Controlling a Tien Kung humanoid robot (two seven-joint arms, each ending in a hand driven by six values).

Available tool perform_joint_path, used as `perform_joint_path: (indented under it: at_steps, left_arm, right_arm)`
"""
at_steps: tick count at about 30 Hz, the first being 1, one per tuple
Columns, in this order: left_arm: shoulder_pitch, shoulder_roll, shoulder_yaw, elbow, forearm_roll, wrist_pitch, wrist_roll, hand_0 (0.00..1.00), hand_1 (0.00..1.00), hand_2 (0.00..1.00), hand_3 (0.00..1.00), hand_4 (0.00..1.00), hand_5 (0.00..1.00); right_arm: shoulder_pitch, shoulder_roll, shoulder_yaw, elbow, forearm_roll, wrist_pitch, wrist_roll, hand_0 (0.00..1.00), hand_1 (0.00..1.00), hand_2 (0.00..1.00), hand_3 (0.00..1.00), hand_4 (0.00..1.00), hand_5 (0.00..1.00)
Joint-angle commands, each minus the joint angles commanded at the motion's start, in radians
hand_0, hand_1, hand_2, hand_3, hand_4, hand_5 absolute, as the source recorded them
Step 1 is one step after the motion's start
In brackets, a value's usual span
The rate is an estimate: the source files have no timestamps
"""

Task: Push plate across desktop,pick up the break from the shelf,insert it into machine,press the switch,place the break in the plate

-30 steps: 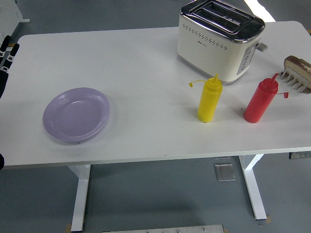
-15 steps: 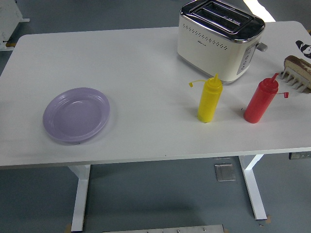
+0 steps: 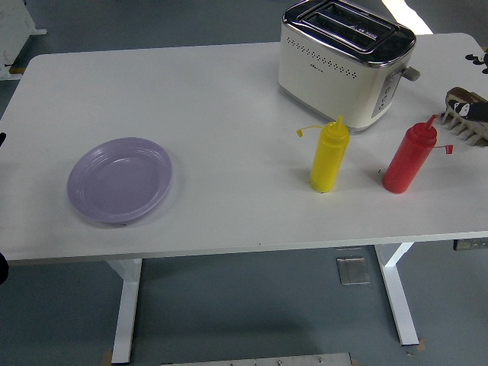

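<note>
A lavender plate [image 3: 120, 180] lies on the left part of the white table [image 3: 221, 99], near the front edge. A cream toaster [image 3: 343, 61] with two top slots stands at the back right. A slice of bread [image 3: 460, 97] stands in a small rack [image 3: 467, 126] at the right edge. Dark parts of my right hand [image 3: 479, 61] show at the right edge, just above and over the rack. Only a dark sliver of my left arm [image 3: 1, 139] shows at the left edge, well left of the plate.
A yellow squeeze bottle [image 3: 329, 156] and a red squeeze bottle [image 3: 409, 158] stand in front of the toaster, between it and the table's front edge. The red one is close to the rack.
My left hand left the upper left edge; only a sliver shows now. My right hand has come in at the right edge and reached the rack with the bread.
</note>
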Motion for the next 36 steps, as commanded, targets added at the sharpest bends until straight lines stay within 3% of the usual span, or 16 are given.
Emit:
perform_joint_path:
  at_steps: [5,6,11,12,15,26,36]
  left_arm:
    - [-0.007,-0.006,0.016,0.030,-0.009,-0.002,-0.002,0.856,0.789,0.730,0.727,0.812,0.998]
    - [-0.008,-0.008,0.020,0.035,-0.012,-0.002,-0.002,0.859,0.789,0.731,0.734,0.812,0.998]
    - [-0.015,-0.011,0.039,0.054,-0.022,-0.005,-0.006,0.859,0.789,0.731,0.734,0.812,0.998]
    - [-0.016,-0.012,0.044,0.057,-0.024,-0.006,-0.006,0.856,0.788,0.730,0.735,0.812,0.998]
    - [-0.020,-0.016,0.064,0.066,-0.044,-0.007,-0.005,0.856,0.788,0.730,0.735,0.812,0.998]
    - [-0.041,-0.050,0.216,0.084,-0.111,-0.005,-0.013,0.852,0.785,0.727,0.731,0.813,0.998]
    - [-0.063,-0.061,0.315,0.107,-0.126,-0.004,-0.023,0.849,0.782,0.725,0.731,0.812,0.998]
  right_arm:
    - [0.009,0.010,-0.019,-0.040,-0.063,-0.012,-0.023,0.734,0.771,0.834,0.860,0.797,0.251]
    - [0.012,0.012,-0.023,-0.050,-0.068,-0.017,-0.027,0.696,0.731,0.790,0.847,0.775,0.231]
    - [0.023,0.020,-0.040,-0.089,-0.069,-0.039,-0.038,0.696,0.731,0.790,0.847,0.775,0.231]
    - [0.025,0.022,-0.042,-0.097,-0.069,-0.044,-0.041,0.637,0.689,0.743,0.807,0.746,0.209]
    - [0.032,0.025,-0.052,-0.122,-0.064,-0.063,-0.047,0.637,0.689,0.743,0.807,0.746,0.209]
    - [0.051,0.039,-0.087,-0.195,-0.037,-0.132,-0.044,0.575,0.636,0.654,0.742,0.693,0.171]
    - [0.068,0.046,-0.113,-0.225,-0.035,-0.172,-0.043,0.528,0.604,0.609,0.674,0.669,0.156]
